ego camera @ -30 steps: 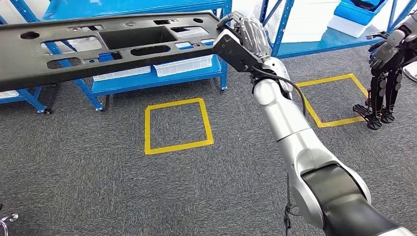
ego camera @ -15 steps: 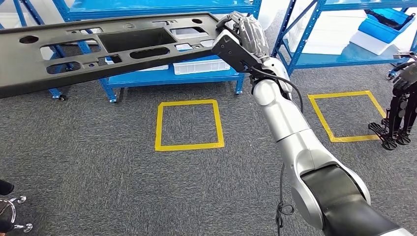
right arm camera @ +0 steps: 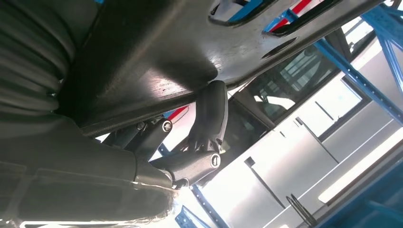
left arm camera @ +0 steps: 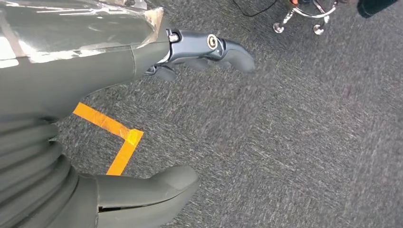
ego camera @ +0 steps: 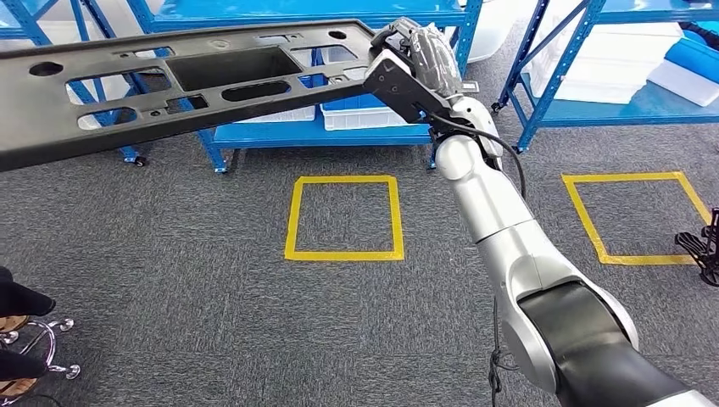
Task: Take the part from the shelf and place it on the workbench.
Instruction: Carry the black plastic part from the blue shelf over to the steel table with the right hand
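Shelving and the yellow floor squares are sliding rightward across my head view compared with a second ago, so I am turning with my load, not the things moving. From the head camera, my right hand (ego camera: 421,58) is gripping the right end of the long black part (ego camera: 169,80), which is reaching away from that hand, held up in the air clear of the blue shelf (ego camera: 339,131) behind it. A taped yellow square (ego camera: 343,216) is lying on the carpet below and ahead of the hand.

From the left wrist, my left hand (left arm camera: 157,95) is hanging over grey carpet with fingers (left arm camera: 223,47) apart and nothing in them; a chair base (left arm camera: 304,16) is standing well beyond the fingertips.

From the right wrist, my fingers (right arm camera: 209,118) are wrapping under the part's edge, clamping it against the palm.

I am judging the pick-up done: the part is off the shelf. Carrying and setting down on the counter are remaining, and that counter is not yet appearing ahead of me.
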Action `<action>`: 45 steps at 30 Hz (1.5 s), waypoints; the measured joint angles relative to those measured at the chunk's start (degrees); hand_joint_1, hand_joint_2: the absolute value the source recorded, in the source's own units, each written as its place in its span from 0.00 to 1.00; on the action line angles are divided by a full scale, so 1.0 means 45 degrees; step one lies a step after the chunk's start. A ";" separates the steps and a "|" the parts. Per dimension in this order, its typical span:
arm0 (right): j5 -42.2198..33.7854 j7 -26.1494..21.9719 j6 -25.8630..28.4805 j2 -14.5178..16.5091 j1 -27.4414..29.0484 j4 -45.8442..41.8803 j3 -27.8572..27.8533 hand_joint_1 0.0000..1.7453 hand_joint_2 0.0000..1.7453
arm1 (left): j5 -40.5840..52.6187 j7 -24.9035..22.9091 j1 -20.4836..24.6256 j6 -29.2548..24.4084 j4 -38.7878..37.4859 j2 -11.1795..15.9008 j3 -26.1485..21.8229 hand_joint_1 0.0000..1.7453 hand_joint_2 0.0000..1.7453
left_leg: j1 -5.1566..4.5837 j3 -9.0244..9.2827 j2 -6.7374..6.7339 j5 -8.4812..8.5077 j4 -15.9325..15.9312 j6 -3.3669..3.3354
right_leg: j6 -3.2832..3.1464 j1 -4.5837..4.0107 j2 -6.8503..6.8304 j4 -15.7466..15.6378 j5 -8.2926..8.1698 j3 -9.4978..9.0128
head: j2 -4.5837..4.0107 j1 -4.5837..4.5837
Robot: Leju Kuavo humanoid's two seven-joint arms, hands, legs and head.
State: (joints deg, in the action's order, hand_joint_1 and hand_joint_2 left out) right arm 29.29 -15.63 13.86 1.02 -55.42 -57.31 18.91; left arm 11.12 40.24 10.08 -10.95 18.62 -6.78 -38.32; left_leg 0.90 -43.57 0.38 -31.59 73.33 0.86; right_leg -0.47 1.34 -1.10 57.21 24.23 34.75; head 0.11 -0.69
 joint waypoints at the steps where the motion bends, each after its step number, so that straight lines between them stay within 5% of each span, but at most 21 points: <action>1: -0.0005 0.0000 -0.0012 0.0000 0.0028 0.0000 0.0000 1.00 1.00 | -0.0028 0.0000 -0.0011 -0.0005 0.0000 0.0000 0.0004 0.00 1.00 | 0.0046 -0.0139 -0.0042 0.0093 0.0137 0.0045 | 0.0004 0.0004 -0.0079 0.0004 0.0016 -0.0006 | 0.0000 0.0000; 2: -0.0015 -0.0001 -0.0019 0.0001 0.0055 -0.0001 0.0000 1.00 1.00 | -0.0053 0.0000 -0.0018 -0.0010 0.0005 0.0002 0.0005 0.00 1.00 | 0.0085 -0.0002 -0.0094 0.0417 -0.0252 0.0071 | 0.0024 0.0013 -0.0151 0.0007 0.0036 -0.0022 | 0.0000 0.0001; 5: -0.0154 -0.0128 -0.0024 0.0019 0.0162 -0.0081 -0.0011 1.00 1.00 | -0.0089 0.0000 0.0002 -0.0036 0.0044 0.0013 0.0013 0.00 1.00 | 0.0079 0.1283 -0.0571 0.1551 -0.2798 0.0036 | 0.0185 -0.0033 -0.0360 0.0018 0.0144 -0.0128 | 0.0000 -0.0006; 7: -0.0332 -0.0377 -0.0024 0.0038 0.0312 -0.0177 -0.0023 1.00 1.00 | -0.0112 0.0000 0.0021 -0.0051 0.0057 0.0007 0.0024 0.00 1.00 | -0.0020 0.1685 -0.0683 0.1672 -0.3486 -0.0091 | 0.0322 -0.0129 -0.0515 0.0017 0.0208 -0.0192 | 0.0000 -0.0037; 9: -0.0517 -0.0662 -0.0011 0.0068 0.0579 -0.0271 -0.0032 1.00 1.00 | -0.0156 0.0000 0.0008 -0.0061 0.0059 0.0004 0.0029 0.00 1.00 | -0.0063 0.1746 -0.0427 0.1708 -0.3541 -0.0284 | 0.0476 -0.0167 -0.0682 0.0003 0.0267 -0.0238 | 0.0000 -0.0062; 11: -0.0692 -0.0932 0.0052 0.0096 0.0924 -0.0375 -0.0062 1.00 1.00 | -0.0215 0.0000 -0.0006 -0.0062 0.0062 -0.0005 0.0033 0.00 1.00 | -0.0052 0.1843 -0.0206 0.1781 -0.3658 -0.0494 | 0.0552 -0.0137 -0.0496 0.0401 0.0531 -0.0099 | 0.0000 -0.0074; 14: -0.0902 -0.1266 0.0140 0.0120 0.1555 -0.0497 -0.0137 1.00 1.00 | -0.0285 0.0000 0.0005 -0.0059 0.0056 0.0016 0.0039 0.00 1.00 | -0.0038 0.1896 0.0154 0.1811 -0.3715 -0.0668 | 0.0427 -0.0094 0.0075 0.2844 0.1494 0.1096 | 0.0000 -0.0100; 16: -0.0941 -0.1359 0.0155 0.0138 0.2003 -0.0564 -0.0180 1.00 1.00 | -0.0303 0.0000 -0.0016 -0.0058 0.0028 0.0021 0.0041 0.00 1.00 | -0.0049 0.1901 0.0464 0.1803 -0.3708 -0.0678 | 0.0477 -0.0111 0.0183 0.3901 0.1726 0.1719 | 0.0000 -0.0106; 17: -0.0942 -0.1373 0.0166 0.0148 0.2178 -0.0606 -0.0195 1.00 1.00 | -0.0306 0.0000 -0.0030 -0.0053 0.0009 0.0021 0.0044 0.00 1.00 | -0.0054 0.1908 0.0626 0.1801 -0.3703 -0.0676 | 0.0551 -0.0120 0.0216 0.3660 0.1534 0.1661 | 0.0000 -0.0106; 20: -0.0907 -0.1406 0.0200 0.0187 0.2437 -0.0759 -0.0222 1.00 1.00 | -0.0296 0.0000 -0.0042 -0.0044 -0.0039 0.0027 0.0055 0.00 1.00 | -0.0081 0.1901 0.1055 0.1752 -0.3635 -0.0593 | 0.0713 -0.0071 0.0587 0.0987 0.0413 0.0443 | 0.0000 -0.0102; 22: -0.0890 -0.1434 0.0225 0.0255 0.2517 -0.0837 -0.0220 1.00 1.00 | -0.0282 0.0000 -0.0051 -0.0044 -0.0058 0.0032 0.0059 0.00 1.00 | -0.0105 0.1844 0.1234 0.1701 -0.3576 -0.0476 | 0.0612 -0.0061 0.0737 0.0122 0.0123 0.0015 | 0.0000 -0.0089; 24: -0.0871 -0.1422 0.0255 0.0335 0.2606 -0.0906 -0.0223 1.00 1.00 | -0.0238 0.0000 -0.0086 -0.0061 -0.0085 0.0046 0.0066 0.00 1.00 | -0.0068 0.1794 0.1356 0.1680 -0.3574 -0.0329 | 0.0426 -0.0074 0.0567 0.0103 0.0116 -0.0014 | 0.0000 -0.0085; 27: -0.0834 -0.1361 0.0307 0.0413 0.2709 -0.1081 -0.0249 1.00 1.00 | -0.0139 0.0000 -0.0112 -0.0113 -0.0135 0.0057 0.0131 0.00 1.00 | -0.0053 0.1405 0.0647 0.1222 -0.2848 -0.0103 | 0.0192 0.0006 0.0324 0.0026 0.0096 -0.0113 | 0.0000 -0.0050; 29: -0.0839 -0.1331 0.0334 0.0418 0.2914 -0.1275 -0.0304 1.00 1.00 | -0.0104 0.0000 -0.0090 -0.0124 -0.0149 0.0041 0.0194 0.00 1.00 | -0.0024 0.0612 0.0076 0.0456 -0.1214 0.0019 | 0.0090 -0.0023 0.0136 0.0023 0.0158 -0.0179 | 0.0000 -0.0019; 31: -0.0826 -0.1218 0.0329 0.0402 0.3321 -0.1653 -0.0400 1.00 1.00 | -0.0153 0.0000 -0.0096 -0.0123 -0.0151 0.0023 0.0265 0.00 1.00 | 0.0030 -0.0062 -0.0045 0.0109 0.0021 0.0087 | 0.0025 -0.0050 -0.0106 0.0027 0.0214 -0.0231 | 0.0000 -0.0021; 33: -0.0723 -0.1034 0.0284 0.0375 0.3773 -0.2198 -0.0506 1.00 1.00 | -0.0256 -0.0001 -0.0126 -0.0117 -0.0143 0.0029 0.0329 0.00 1.00 | 0.0054 0.0197 -0.0124 0.0659 -0.0627 0.0079 | 0.0023 -0.0056 -0.0332 0.0030 0.0274 -0.0293 | 0.0000 -0.0021; 36: -0.0490 -0.0767 0.0200 0.0299 0.4152 -0.2969 -0.0671 1.00 1.00 | -0.0355 -0.0001 -0.0132 -0.0090 -0.0057 0.0075 0.0367 0.00 1.00 | -0.0047 0.1489 -0.0659 0.1628 -0.3056 -0.0095 | 0.0157 -0.0144 -0.0588 0.0031 0.0392 -0.0403 | 0.0000 -0.0035; 38: -0.0398 -0.0626 0.0144 0.0225 0.4288 -0.3383 -0.0771 1.00 1.00 | -0.0408 0.0000 -0.0138 -0.0069 0.0018 0.0096 0.0373 0.00 1.00 | -0.0163 0.1729 -0.0709 0.1652 -0.3488 -0.0238 | 0.0262 -0.0227 -0.0770 0.0015 0.0435 -0.0438 | 0.0000 -0.0051; 40: -0.0345 -0.0489 0.0084 0.0148 0.4406 -0.3746 -0.0897 1.00 1.00 | -0.0486 0.0000 -0.0186 -0.0064 0.0097 0.0103 0.0374 0.00 1.00 | -0.0175 0.1775 -0.0458 0.1724 -0.3579 -0.0407 | 0.0392 -0.0239 -0.0864 0.0023 0.0497 -0.0468 | 0.0000 -0.0054; 42: -0.0242 -0.0330 0.0032 0.0021 0.4432 -0.4061 -0.1075 1.00 1.00 | -0.0545 0.0000 -0.0201 -0.0055 0.0187 0.0095 0.0374 0.00 1.00 | -0.0138 0.1862 -0.0224 0.1825 -0.3716 -0.0602 | 0.0423 -0.0211 -0.0472 0.0644 0.0861 -0.0213 | 0.0000 -0.0071; 45: 0.0213 0.0063 -0.0050 -0.0284 0.4430 -0.4387 -0.1322 1.00 1.00 | -0.0576 0.0000 -0.0172 0.0000 0.0276 0.0090 0.0376 0.00 1.00 | -0.0117 0.1889 0.0192 0.1861 -0.3761 -0.0729 | 0.0307 -0.0159 0.0145 0.3184 0.1828 0.1033 | 0.0000 -0.0117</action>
State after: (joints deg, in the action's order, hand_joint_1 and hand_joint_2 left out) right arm 30.25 -15.34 13.63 -0.26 -35.48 -77.05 12.96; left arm 8.53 40.24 9.30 -10.95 19.86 -6.37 -36.62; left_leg 0.38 -35.07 1.24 -23.21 56.40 -2.42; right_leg 0.91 0.62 -0.45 71.54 32.46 39.40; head 0.11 -1.22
